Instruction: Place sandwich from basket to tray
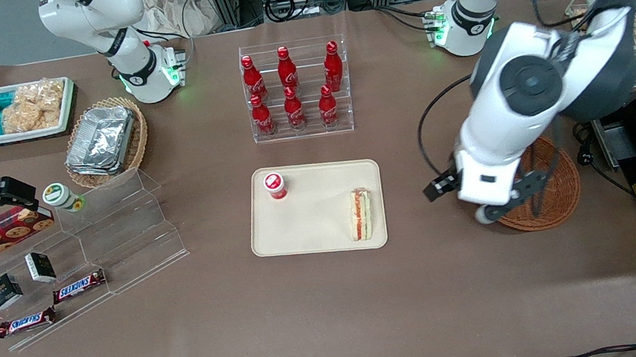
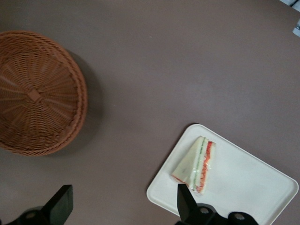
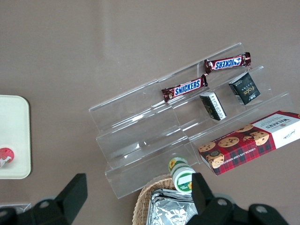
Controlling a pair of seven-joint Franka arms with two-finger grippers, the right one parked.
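The sandwich (image 1: 361, 214) lies on the cream tray (image 1: 317, 226), by the tray's rim nearest the working arm; its red and green filling shows along the cut edge. It also shows in the left wrist view (image 2: 197, 164) on the tray (image 2: 243, 183). The reddish-brown basket (image 1: 559, 193) is empty and also shows in the wrist view (image 2: 37, 93). My left gripper (image 1: 484, 195) hangs above the bare table between tray and basket. Its fingers (image 2: 187, 201) are wide open and hold nothing; the gripper (image 2: 124, 206) is apart from the sandwich.
A red-capped cup (image 1: 275, 185) stands on the tray toward the parked arm. A clear rack of red bottles (image 1: 296, 88) stands farther from the camera. A stepped acrylic shelf (image 1: 121, 237), a tan basket of foil trays (image 1: 104, 140) and a white snack bin (image 1: 20, 110) lie toward the parked arm's end.
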